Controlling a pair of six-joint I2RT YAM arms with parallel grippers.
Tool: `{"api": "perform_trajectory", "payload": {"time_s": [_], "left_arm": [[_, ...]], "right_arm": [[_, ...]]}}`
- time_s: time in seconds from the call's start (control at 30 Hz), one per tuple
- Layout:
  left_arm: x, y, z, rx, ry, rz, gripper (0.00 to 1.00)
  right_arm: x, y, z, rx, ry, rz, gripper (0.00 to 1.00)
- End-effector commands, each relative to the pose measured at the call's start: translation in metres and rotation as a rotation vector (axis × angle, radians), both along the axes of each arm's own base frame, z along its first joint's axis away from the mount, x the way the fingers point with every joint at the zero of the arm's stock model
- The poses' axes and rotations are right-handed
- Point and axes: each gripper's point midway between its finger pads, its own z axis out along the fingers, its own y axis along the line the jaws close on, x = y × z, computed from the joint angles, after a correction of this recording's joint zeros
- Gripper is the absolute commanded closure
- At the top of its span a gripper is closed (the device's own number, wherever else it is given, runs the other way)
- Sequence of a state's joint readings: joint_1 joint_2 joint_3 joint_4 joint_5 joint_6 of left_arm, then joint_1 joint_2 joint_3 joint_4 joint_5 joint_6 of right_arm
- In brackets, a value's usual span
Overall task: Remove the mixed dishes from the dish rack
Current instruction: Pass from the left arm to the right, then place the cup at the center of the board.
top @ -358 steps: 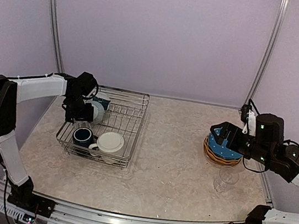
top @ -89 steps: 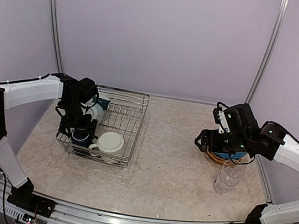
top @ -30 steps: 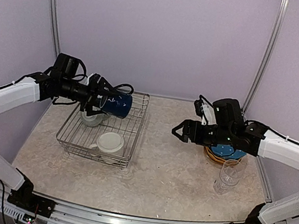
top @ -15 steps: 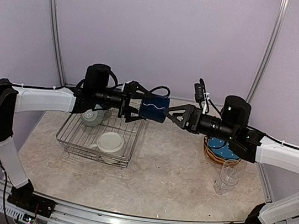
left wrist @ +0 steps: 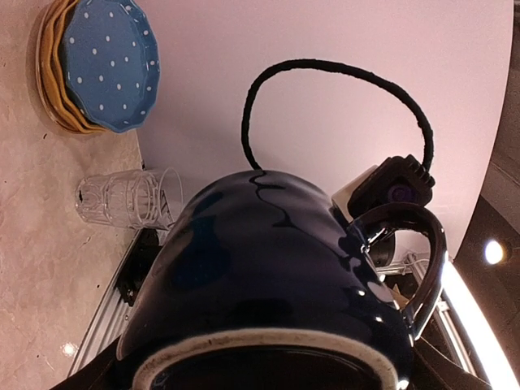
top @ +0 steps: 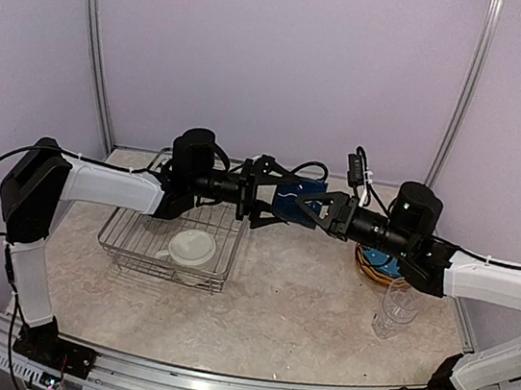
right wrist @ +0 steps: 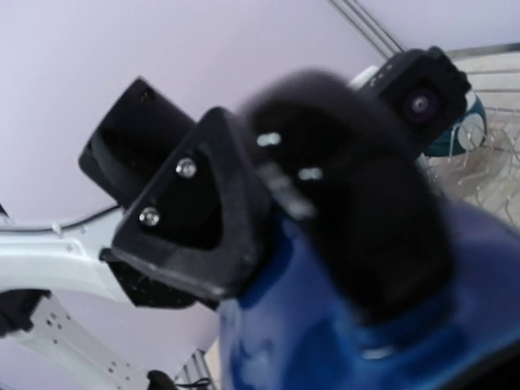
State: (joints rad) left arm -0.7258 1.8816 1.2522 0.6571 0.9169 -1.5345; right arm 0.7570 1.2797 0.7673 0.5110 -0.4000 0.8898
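Dish rack [top: 134, 257]: silver wire basket on the table. Cream mug [top: 192, 247]: lies inside the rack, near its front edge. Navy mug [top: 290, 202]: glossy, held on its side above the table, just right of the rack, between left hand [top: 265, 196] and right hand [top: 321, 209]. Plates [left wrist: 101, 63]: stacked well right of the rack, blue dotted plate on top. Clear glass [top: 396, 311]: upright, well right of the rack.

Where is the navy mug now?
Top view, centre: the navy mug is in mid-air between the left gripper and right gripper, just right of the dish rack.
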Motion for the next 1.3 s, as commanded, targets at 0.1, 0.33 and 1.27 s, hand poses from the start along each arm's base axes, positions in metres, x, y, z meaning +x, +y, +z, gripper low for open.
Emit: {"api": "perform_trajectory", "payload": {"time_s": [0.1,0.33,1.27], "left_arm": [[-0.007,-0.004,0.034,-0.110,-0.097,-0.019,0.59],[0.007,0.017,-0.003,0.039,-0.111,0.084,0.13],[-0.005,0.179,0.000,0.674,-0.414,0.473,0.01]], "right_arm": [[-0.001,-0.012,0.020,0.116,-0.013,-0.044,0.92],[0.006,-0.021,0.018,0.039,-0.029,-0.113,1.00],[-0.025,-0.112,-0.142,-0.967,0.464,-0.246,1.00]]}}
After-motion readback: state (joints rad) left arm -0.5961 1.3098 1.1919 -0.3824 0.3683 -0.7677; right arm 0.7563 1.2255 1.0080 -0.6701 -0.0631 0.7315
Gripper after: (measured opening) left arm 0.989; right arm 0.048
